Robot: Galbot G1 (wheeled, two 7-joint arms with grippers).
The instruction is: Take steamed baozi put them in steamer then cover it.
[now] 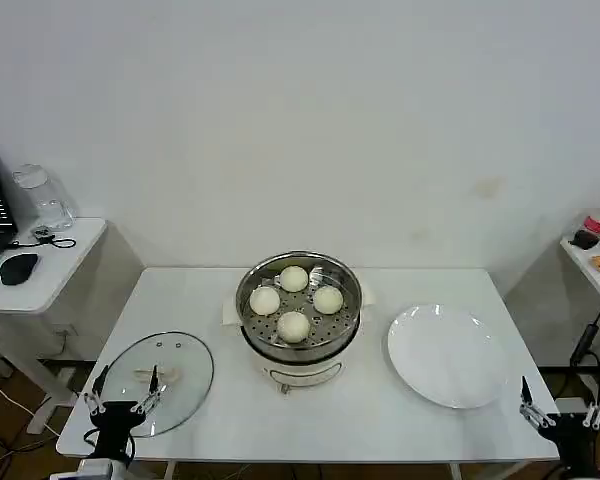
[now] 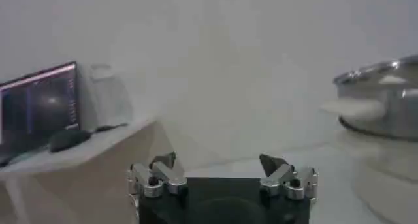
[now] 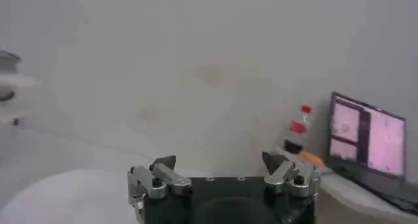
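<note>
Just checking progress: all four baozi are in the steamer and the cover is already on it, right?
Not quite. In the head view the four baozi do sit in the steamer, but the cover is not on it; it lies flat on the table to the steamer's left, by the left gripper.

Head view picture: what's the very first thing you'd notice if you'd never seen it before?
Probably the shiny steamer in the middle of the white table, with four round steamed baozi sitting on its tray. Next, the cover lying flat on the table to the steamer's left, and an empty white plate to its right. The left gripper and right gripper wait open at the table's near corners.
</note>
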